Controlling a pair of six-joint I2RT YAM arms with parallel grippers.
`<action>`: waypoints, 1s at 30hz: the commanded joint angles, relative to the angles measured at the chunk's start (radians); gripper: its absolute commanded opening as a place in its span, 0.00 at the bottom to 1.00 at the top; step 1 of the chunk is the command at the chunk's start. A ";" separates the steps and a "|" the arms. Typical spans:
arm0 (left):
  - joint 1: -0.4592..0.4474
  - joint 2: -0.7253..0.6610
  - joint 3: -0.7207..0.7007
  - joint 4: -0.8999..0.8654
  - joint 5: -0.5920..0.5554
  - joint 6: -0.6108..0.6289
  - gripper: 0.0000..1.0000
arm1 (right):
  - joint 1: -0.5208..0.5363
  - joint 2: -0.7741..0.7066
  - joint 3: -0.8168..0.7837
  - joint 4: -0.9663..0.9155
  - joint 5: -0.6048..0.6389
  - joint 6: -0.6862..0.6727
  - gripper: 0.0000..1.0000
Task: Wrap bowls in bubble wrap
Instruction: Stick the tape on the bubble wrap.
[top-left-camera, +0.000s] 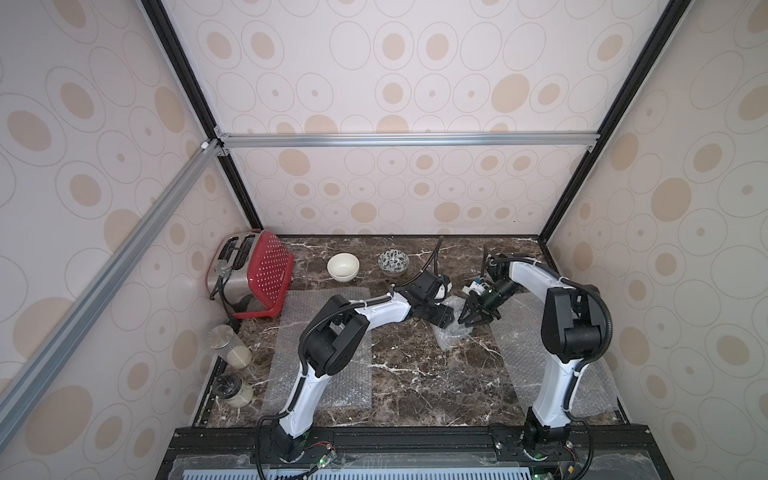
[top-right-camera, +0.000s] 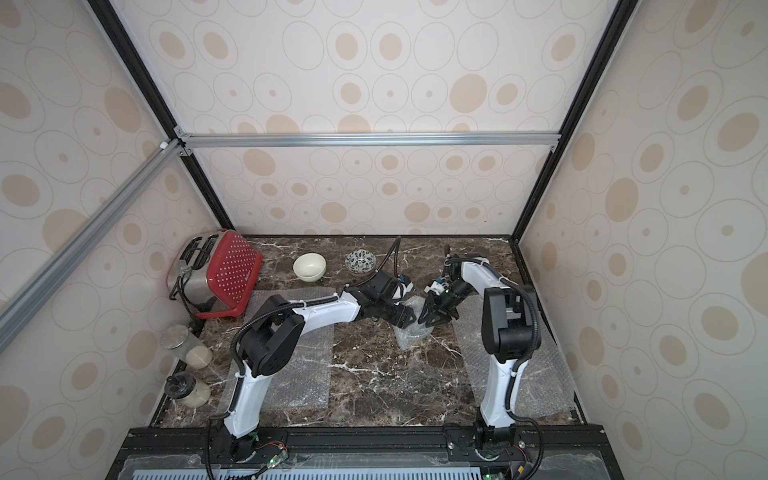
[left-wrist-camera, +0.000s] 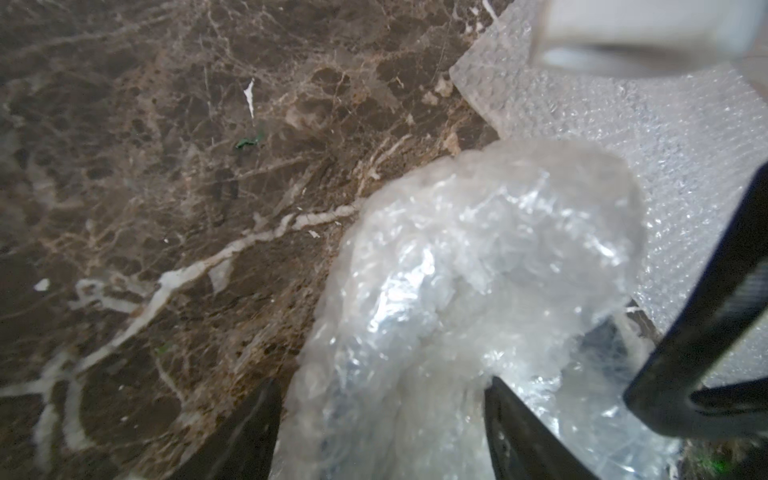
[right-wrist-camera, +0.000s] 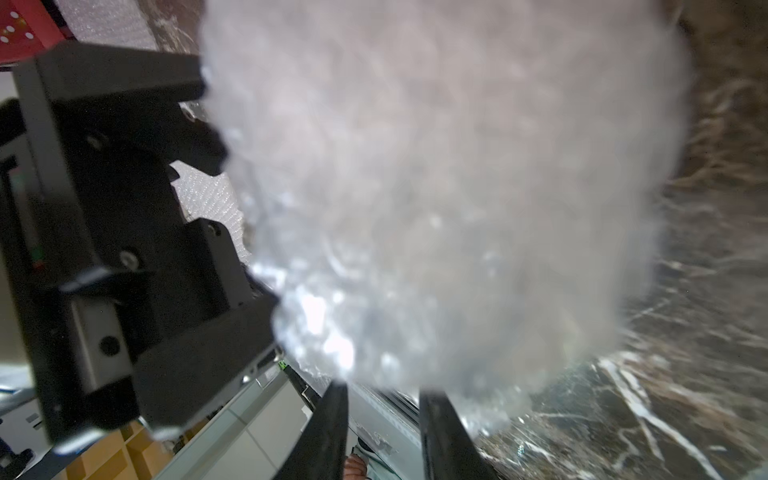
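From the near edge of the dark brown marble worktop (top-left-camera: 415, 374), two arms reach to the middle, where a crumpled bundle of clear bubble wrap (top-left-camera: 451, 334) lies. The left end effector (left-wrist-camera: 382, 380) is spread wide, with a finger on each side of the bundle, and looks to be holding it. The right end effector (right-wrist-camera: 384, 388) is partly open just beside the bundle, with nothing between its fingers.

I think one bowl is being wrapped and is hidden inside the bundle. Next, the loose ends need tucking in. Then a bare bowl must go onto a flat sheet.

Now the count, near to far:
- **Bubble wrap:** three pieces. They are the left flat clear bubble sheet (top-left-camera: 349, 390), the right flat clear bubble sheet (top-left-camera: 519, 361) and the bundle.
- **Jars:** two glass jars with metal lids (top-left-camera: 230, 347).
- **Toaster:** one silver toaster with a red dotted side (top-left-camera: 249, 274).
- **Bare bowls:** two at the far side, a plain cream-white round bowl (top-left-camera: 343, 267) and a white round bowl with dark leaves (top-left-camera: 393, 262)
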 joint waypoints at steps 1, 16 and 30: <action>0.008 0.021 -0.014 -0.025 -0.014 -0.004 0.75 | -0.004 -0.053 0.010 -0.036 0.041 0.017 0.31; 0.008 0.025 -0.017 -0.025 -0.016 -0.007 0.75 | 0.069 0.009 -0.029 0.091 0.036 0.065 0.07; 0.008 0.041 -0.025 -0.014 -0.023 -0.014 0.75 | 0.067 0.100 -0.033 0.061 0.208 0.071 0.07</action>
